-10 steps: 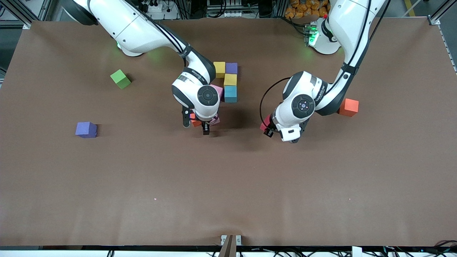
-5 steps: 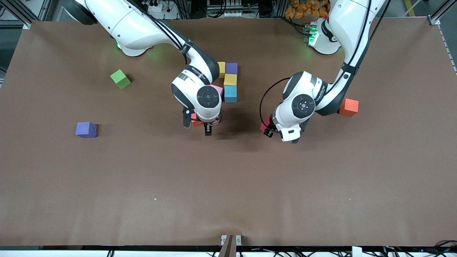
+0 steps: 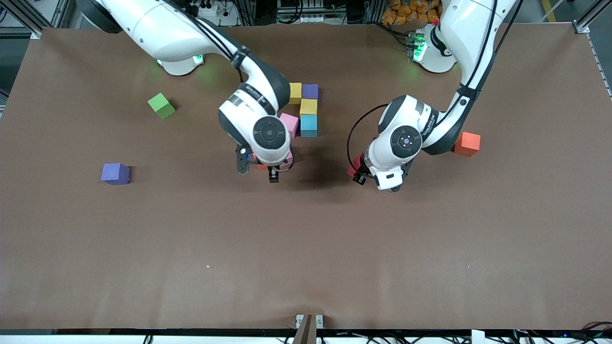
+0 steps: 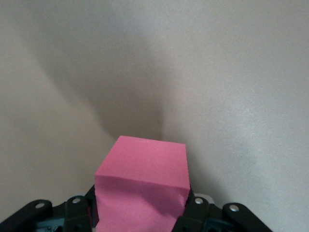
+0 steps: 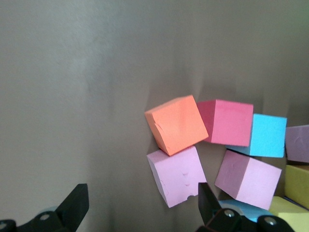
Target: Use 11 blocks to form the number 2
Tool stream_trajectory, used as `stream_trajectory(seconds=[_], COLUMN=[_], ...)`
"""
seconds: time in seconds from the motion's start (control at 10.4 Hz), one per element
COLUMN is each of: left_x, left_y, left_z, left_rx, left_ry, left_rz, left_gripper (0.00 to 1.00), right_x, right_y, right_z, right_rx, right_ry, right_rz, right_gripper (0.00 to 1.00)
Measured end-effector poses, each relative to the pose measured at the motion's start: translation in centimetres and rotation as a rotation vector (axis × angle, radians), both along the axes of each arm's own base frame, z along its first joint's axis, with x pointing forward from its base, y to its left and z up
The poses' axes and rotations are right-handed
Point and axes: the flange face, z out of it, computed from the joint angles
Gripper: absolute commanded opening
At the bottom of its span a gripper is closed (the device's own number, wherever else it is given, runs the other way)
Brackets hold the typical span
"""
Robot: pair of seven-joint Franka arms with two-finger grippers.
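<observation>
Several blocks cluster mid-table: two yellow [image 3: 295, 92] [image 3: 308, 106], purple [image 3: 310, 91], pink [image 3: 289, 123] and light blue [image 3: 308, 125]. My right gripper [image 3: 258, 169] hangs open over the cluster's nearer edge. In the right wrist view its fingers [image 5: 208, 203] stand wide, a pale pink block [image 5: 177, 175] lies close to one of them, and an orange block [image 5: 176, 124] and a red one [image 5: 227, 122] touch just past it. My left gripper [image 3: 359, 175] is shut on a deep pink block [image 4: 142, 188] and holds it over bare table beside the cluster.
An orange-red block [image 3: 467, 143] lies by the left arm's elbow. A green cube [image 3: 161, 105] and a violet cube [image 3: 115, 173] sit apart toward the right arm's end of the table. The brown tabletop [image 3: 306, 248] stretches wide toward the front camera.
The right arm's hand has shifted a little toward its own end of the table, uncovering more of the pink block in the cluster. The left arm has not moved.
</observation>
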Motion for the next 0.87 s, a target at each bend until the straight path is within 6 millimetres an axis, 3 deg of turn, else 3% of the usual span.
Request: stream_trajectory(seconds=[0.19,0.48,0.68,0.87], left_x=[-0.9,-1.9,-3.0,-3.9], left_y=[-1.9,-5.8,-8.2,-10.4], left_z=[-0.8,-2.3,-3.1,-3.0], left_rx=[0.014,0.041,0.050,0.041], left_ry=[0.019,0.051,0.057,0.043], left_rz=[0.040,0.175,0.246,0.322], left_gripper=[0.15,0.18,0.18,0.18], right_x=[3.6,8.7,10.5,11.2], right_y=[-4.5,-15.2,-22.3,-28.1], right_z=[3.9,10.8,14.5,17.2], right_rx=[0.059,0.192,0.289,0.367], right_ry=[-0.004,-0.055,-0.092,-0.125], right_rz=[0.037,0.108,0.178,0.259], right_gripper=[1.00,1.00,1.00,1.00])
